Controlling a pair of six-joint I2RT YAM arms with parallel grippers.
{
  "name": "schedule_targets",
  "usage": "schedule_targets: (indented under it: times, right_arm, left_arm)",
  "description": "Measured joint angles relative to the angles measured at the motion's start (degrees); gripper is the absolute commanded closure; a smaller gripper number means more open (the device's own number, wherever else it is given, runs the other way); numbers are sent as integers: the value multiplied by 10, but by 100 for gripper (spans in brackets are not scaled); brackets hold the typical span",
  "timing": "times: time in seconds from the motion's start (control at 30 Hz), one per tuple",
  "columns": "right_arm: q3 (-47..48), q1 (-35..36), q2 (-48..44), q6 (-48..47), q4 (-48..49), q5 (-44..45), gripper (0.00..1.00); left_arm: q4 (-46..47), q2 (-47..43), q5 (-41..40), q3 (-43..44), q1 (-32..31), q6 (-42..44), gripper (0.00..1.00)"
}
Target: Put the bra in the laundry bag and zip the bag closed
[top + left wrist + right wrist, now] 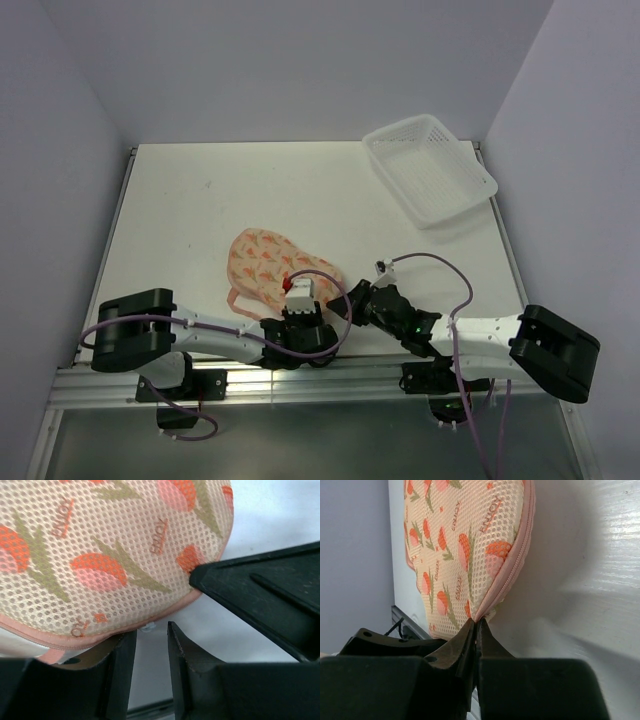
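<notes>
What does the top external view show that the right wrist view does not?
Only top external: the white basket at the table's far right, and the whole two-lobed outline of the laundry bag. Only right wrist: the bag's pink zipper edge close up, with the right pincer shut on its near end. Both: the printed laundry bag lying on the white table.

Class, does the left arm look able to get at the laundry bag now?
Likely yes: the left gripper sits at the laundry bag, jaws apart beside its pink edge, nothing between.
</notes>
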Motion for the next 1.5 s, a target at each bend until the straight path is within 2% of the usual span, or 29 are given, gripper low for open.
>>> schedule_targets:
  times: [0.17,0.27,0.33,0.5,0.6,0.97,1.17,1.4,1.43,1.47,1.5]
  right_arm:
    - [0,0,-1,-1,0,0,99]
    - [0,0,-2,-1,-1,0,99]
    - [0,0,-5,-2,-3,0,99]
    - [0,0,-9,-4,-5,0,100]
    - [0,0,-11,-4,-7,1,100]
    - [0,0,-42,-35,-49,8,100]
    - [31,-30,-61,-93,-113,-1,100]
    - [85,-108,-41,-178,-164,-52,100]
    - [97,-117,-31,-190,-172,-59,82]
    - [111,-125,-21,-201,-185,-65,68]
    - [126,-129,-10,-212,-196,-68,32]
  left_arm:
    - [-26,13,-25,19,0,-9,59]
    - [-37,13,-36,26,0,-11,61]
    - [-41,14,-42,28,0,-13,72]
    - [-55,18,-55,30,0,-14,85]
    - [-63,19,-57,37,0,-15,99]
    - [-74,-3,-57,19,-4,-39,100]
    - [-94,-108,-56,-79,-5,-70,100]
    - [-82,-230,-51,-149,-2,-81,100]
    - [-74,-242,-46,-159,1,-78,100]
    - [-63,-252,-41,-170,4,-73,100]
    - [-55,-258,-37,-176,6,-68,100]
